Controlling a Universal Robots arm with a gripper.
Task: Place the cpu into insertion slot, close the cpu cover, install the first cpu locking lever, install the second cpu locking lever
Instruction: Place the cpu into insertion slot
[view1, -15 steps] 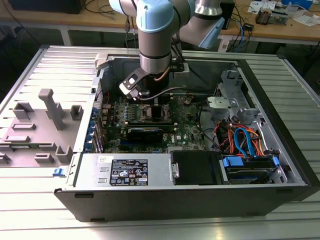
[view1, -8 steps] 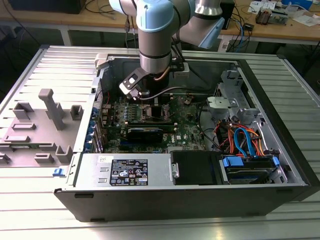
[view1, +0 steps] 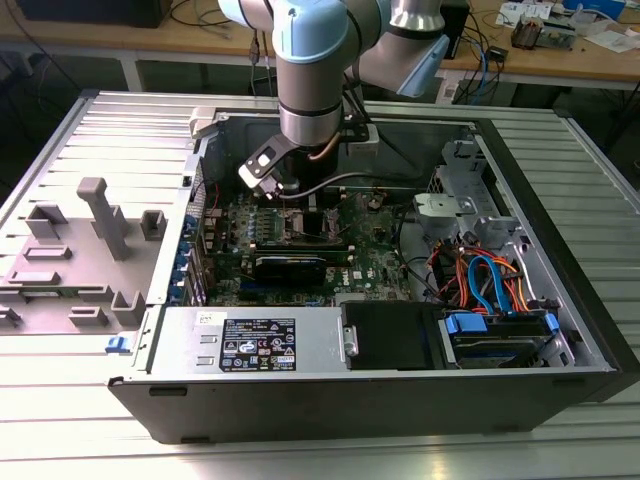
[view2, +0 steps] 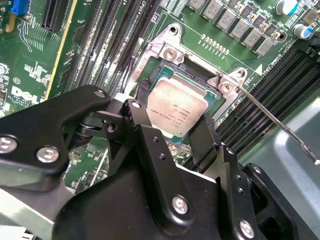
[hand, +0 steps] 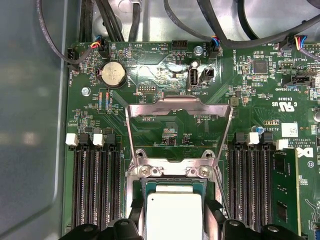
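In both wrist views my gripper (view2: 176, 111) (hand: 175, 207) has its black fingers (view2: 142, 112) on two opposite edges of the cpu (view2: 177, 107) (hand: 175, 215), a flat silver-grey square chip. The chip sits level over the insertion slot (view2: 197, 76) (hand: 172, 187); I cannot tell whether it is seated. The cpu cover (hand: 180, 106), a silver frame with a big window, is swung open and stands raised beyond the socket. One thin locking lever (view2: 280, 125) sticks out free from the socket's corner. In the exterior view the gripper (view1: 300, 200) hangs low over the green motherboard (view1: 380, 255).
Long black memory slots (hand: 92, 185) (hand: 247, 180) flank the socket closely. A memory module stands just in front of it, a silver power supply (view1: 255, 340) nearer still. Cables and a drive cage (view1: 490, 285) fill the exterior view's right. Grey fixtures (view1: 100, 215) stand outside the case.
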